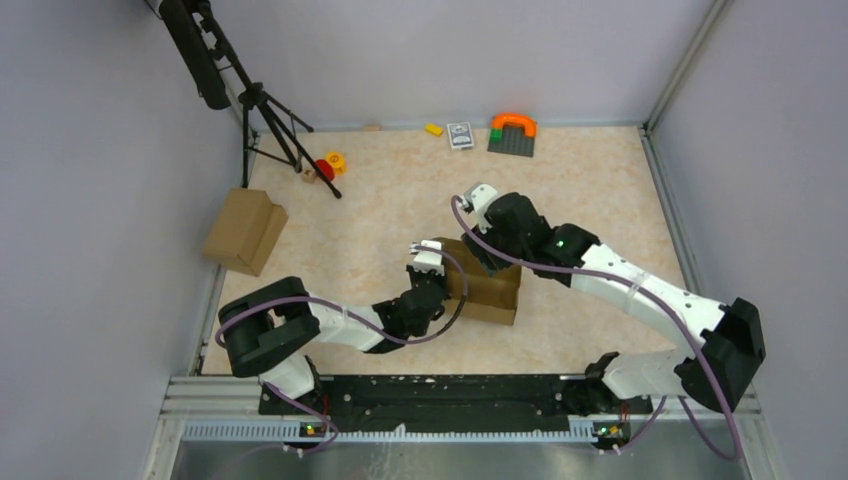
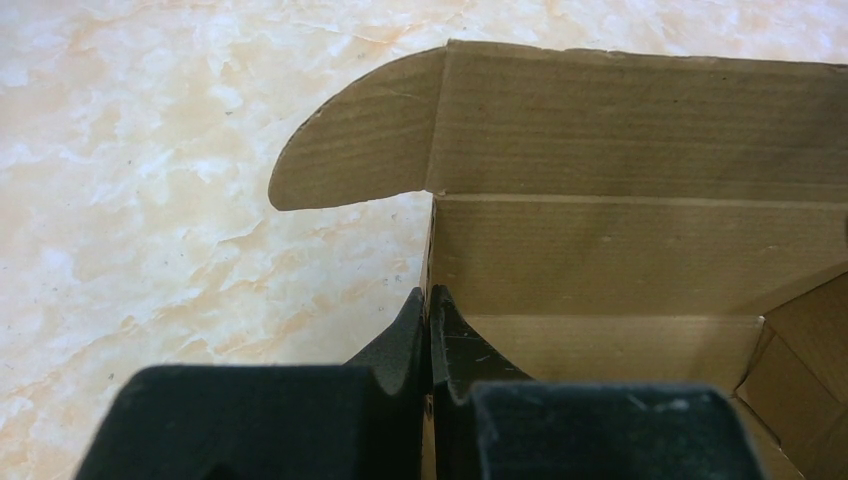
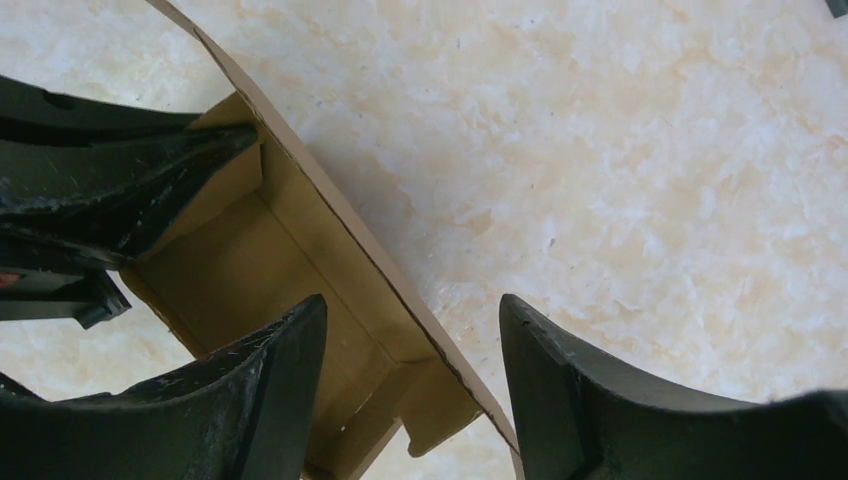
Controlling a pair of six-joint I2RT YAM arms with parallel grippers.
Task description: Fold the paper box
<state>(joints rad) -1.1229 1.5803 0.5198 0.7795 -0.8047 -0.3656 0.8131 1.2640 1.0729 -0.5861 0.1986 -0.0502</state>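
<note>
Top external: the paper box [image 1: 488,288], plain brown and partly set up, sits near the middle of the table [image 1: 600,190]. The left gripper [image 1: 432,268] is at its left end. The right gripper [image 1: 483,262] reaches down into its far side. A bulkier carton [image 1: 243,231] lies at the left edge, well apart. Along the back wall are a tripod [image 1: 262,108], a yellow block [image 1: 434,129], a small card [image 1: 460,135] whose print is too small to read, and a grey baseplate [image 1: 508,144] with an orange arch [image 1: 513,122].

Left wrist: the left gripper [image 2: 430,305] is pinched tight on the box's end wall, whose edge runs up from between the fingers [image 2: 398,340]. The paper box [image 2: 640,240] shows a bare corrugated inside, unprinted. A rounded flap [image 2: 360,135] sticks out to the left over the table [image 2: 150,200].

Right wrist: the right gripper [image 3: 412,312] has its jaws apart, straddling the long wall of the paper box [image 3: 300,250]. One finger is inside and the other is over the table [image 3: 620,150], and bare table shows between the outer finger and the wall. The left gripper [image 3: 110,190] is at upper left on the end wall.
</note>
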